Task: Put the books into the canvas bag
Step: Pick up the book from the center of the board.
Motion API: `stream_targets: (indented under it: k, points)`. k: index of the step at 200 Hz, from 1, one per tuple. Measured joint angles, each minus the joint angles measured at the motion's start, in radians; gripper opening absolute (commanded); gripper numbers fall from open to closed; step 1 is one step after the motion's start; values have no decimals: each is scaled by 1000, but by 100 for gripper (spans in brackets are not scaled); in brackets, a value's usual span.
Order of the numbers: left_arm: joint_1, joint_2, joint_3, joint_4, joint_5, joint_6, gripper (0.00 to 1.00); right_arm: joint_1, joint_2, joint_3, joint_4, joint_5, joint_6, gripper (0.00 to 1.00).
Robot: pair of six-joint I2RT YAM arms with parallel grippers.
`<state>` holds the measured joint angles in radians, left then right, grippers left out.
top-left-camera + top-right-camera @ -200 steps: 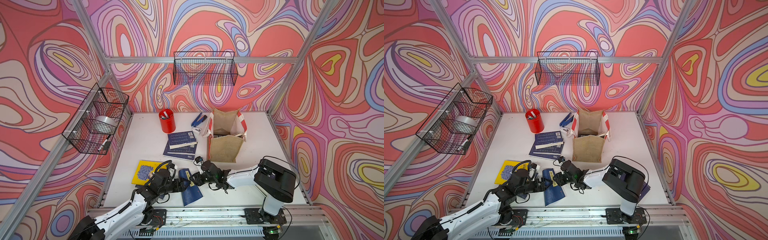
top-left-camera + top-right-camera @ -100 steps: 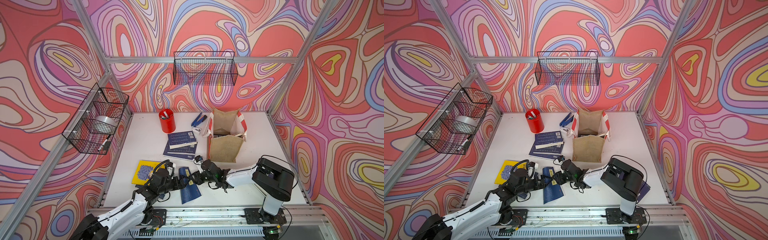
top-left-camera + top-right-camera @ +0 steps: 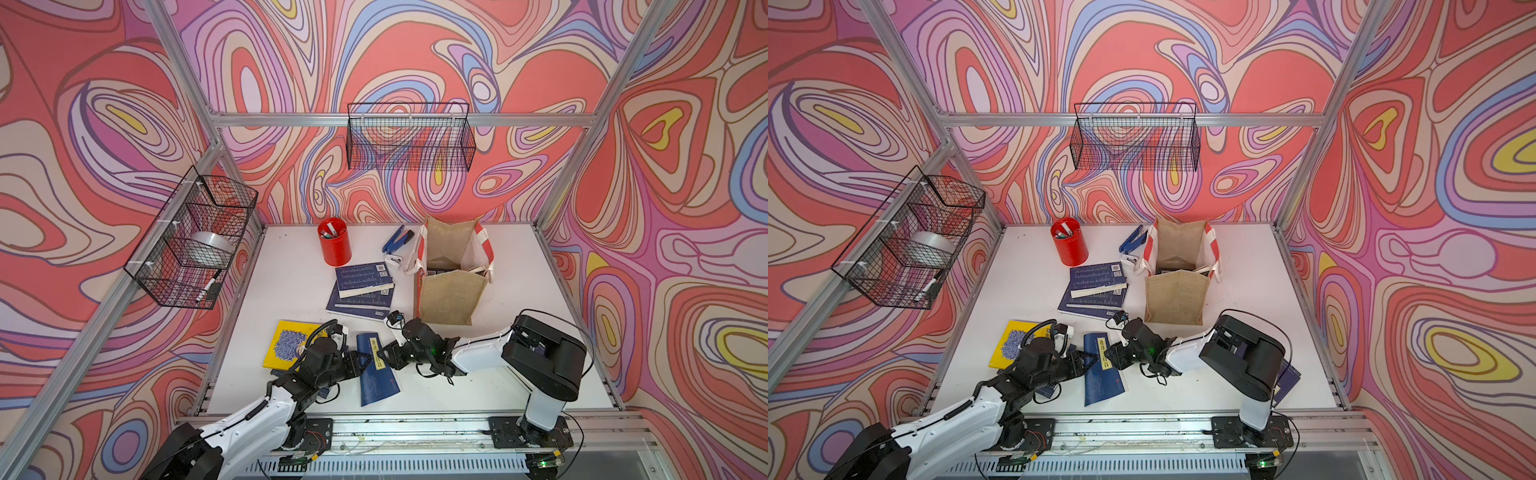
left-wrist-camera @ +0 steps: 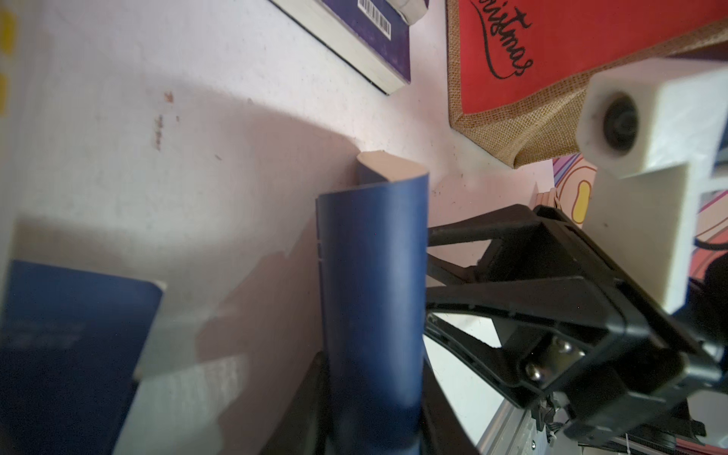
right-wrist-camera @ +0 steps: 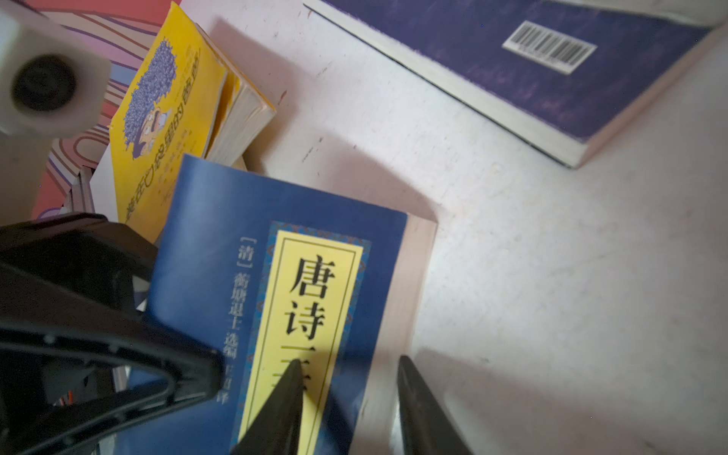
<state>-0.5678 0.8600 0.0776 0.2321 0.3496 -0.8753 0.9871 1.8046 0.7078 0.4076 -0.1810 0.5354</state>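
Navy book (image 5: 205, 244) runs off the right wrist view's edge

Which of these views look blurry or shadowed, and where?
Left wrist view: the navy book, close to the lens, is soft, and a broad shadow covers the table. Right wrist view: its yellow label reads clearly, but the right gripper is dark and blurred. Both top views: evenly lit and sharp.

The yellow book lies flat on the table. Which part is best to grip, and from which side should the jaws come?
The yellow book lies flat and thin, so pinch across its thickness at an edge. Best seems the page edge toward the stacked navy books, where the cover lifts slightly and a jaw could slip under. Come in low from that side.
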Motion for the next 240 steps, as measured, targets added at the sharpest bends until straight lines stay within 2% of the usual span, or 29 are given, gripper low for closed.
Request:
stream_targets:
  k: [21, 33, 52, 68, 89, 149, 170, 194, 223, 240]
  points:
    - [0, -3, 5, -7, 0, 16, 10, -12, -1, -5, 7, -20, 3, 42]
    - [0, -5, 11, -15, 2, 26, 9, -33, -6, -27, 34, -60, 13, 45]
    - [-1, -22, 30, -20, 19, 42, 8, -74, -52, -94, 71, -133, 32, 56]
    - [0, -46, 48, -21, 34, 57, 7, -99, -116, -139, 45, -170, 32, 68]
    - [5, -78, 69, -39, 56, 89, 7, -105, -185, -177, -5, -208, 24, 77]
    - [23, -164, 98, -50, 153, 140, 7, -116, -363, -275, -8, -348, 16, 87]
    - [27, -181, 102, -31, 183, 146, 8, -130, -396, -284, 35, -408, 24, 86]
    - [27, -184, 106, -11, 206, 147, 9, -136, -400, -286, 100, -472, 47, 80]
    - [31, -178, 106, 35, 226, 141, 10, -143, -386, -286, 172, -518, 85, 61]
    - [33, -165, 106, 65, 235, 136, 10, -151, -371, -286, 200, -521, 110, 46]
